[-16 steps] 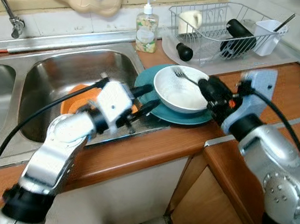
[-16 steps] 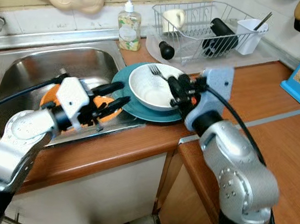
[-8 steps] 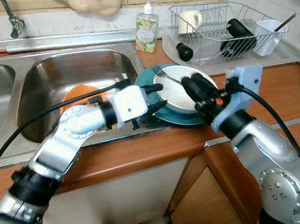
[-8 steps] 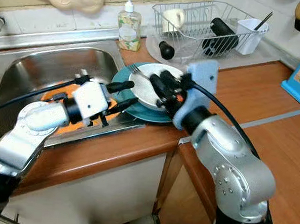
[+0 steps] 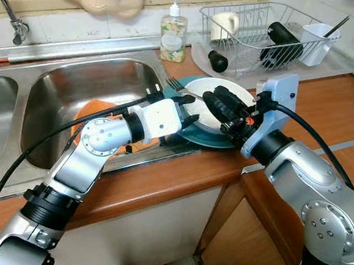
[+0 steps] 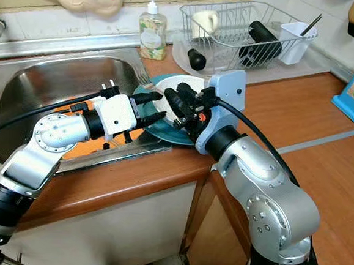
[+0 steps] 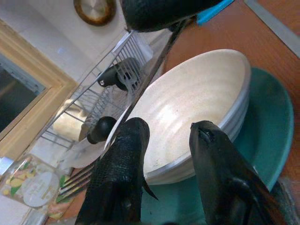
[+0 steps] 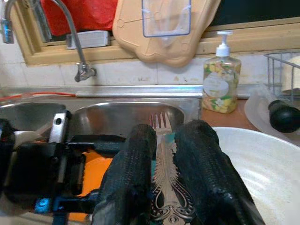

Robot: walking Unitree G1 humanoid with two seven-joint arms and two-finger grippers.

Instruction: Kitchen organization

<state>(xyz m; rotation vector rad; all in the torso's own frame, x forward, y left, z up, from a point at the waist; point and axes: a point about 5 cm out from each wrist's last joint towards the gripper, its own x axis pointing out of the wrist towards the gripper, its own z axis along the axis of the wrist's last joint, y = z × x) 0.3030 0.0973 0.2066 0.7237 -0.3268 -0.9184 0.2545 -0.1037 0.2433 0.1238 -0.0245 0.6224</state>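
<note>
Wooden worktop by steel sink, mid-frame; right gripper fingers pinch fork over white bowl; left gripper fingers narrowly apart at bowl rim.

You have 1 white bowl, 1 teal plate, 1 fork and 1 orange dish. Behind them you see 1 soap bottle, 1 drying rack and 1 cup.
</note>
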